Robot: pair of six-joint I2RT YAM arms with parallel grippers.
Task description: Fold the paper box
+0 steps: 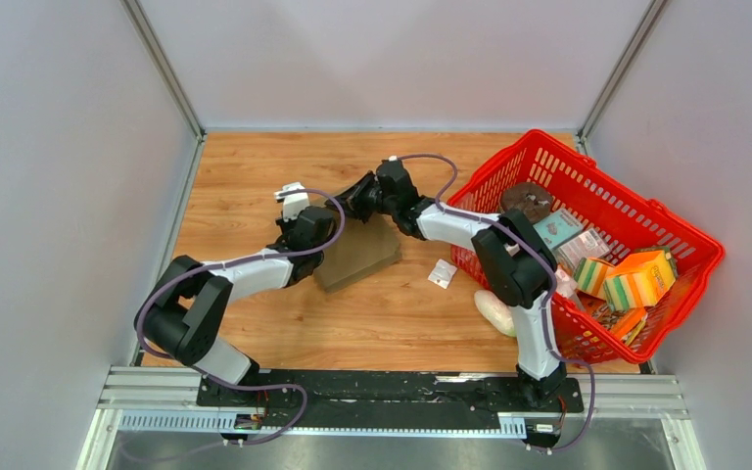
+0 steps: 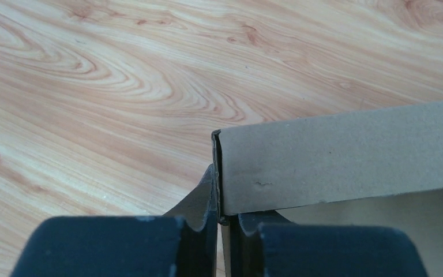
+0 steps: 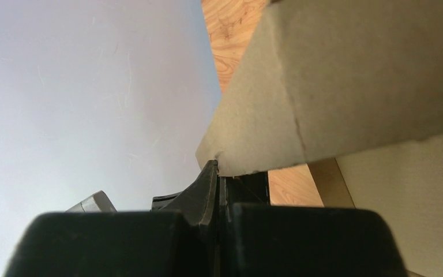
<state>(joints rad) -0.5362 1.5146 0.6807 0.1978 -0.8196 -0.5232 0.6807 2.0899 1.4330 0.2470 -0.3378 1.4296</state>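
The paper box (image 1: 360, 255) is plain brown cardboard, partly folded, lying on the wooden table between the two arms. My left gripper (image 1: 323, 247) is at its near-left end. In the left wrist view the left gripper (image 2: 221, 199) is shut on the thin end wall at the box corner, with the long side wall of the paper box (image 2: 334, 156) running off to the right. My right gripper (image 1: 355, 208) is at the box's far edge. In the right wrist view the right gripper (image 3: 219, 173) is shut on a lifted corner of the paper box (image 3: 346, 86).
A red plastic basket (image 1: 685, 294) full of packets and sponges stands at the right, close to the right arm. A small white packet (image 1: 442, 273) lies on the wood beside it, and a pale object (image 1: 496, 311) lies near the right arm's base. Grey walls enclose the table.
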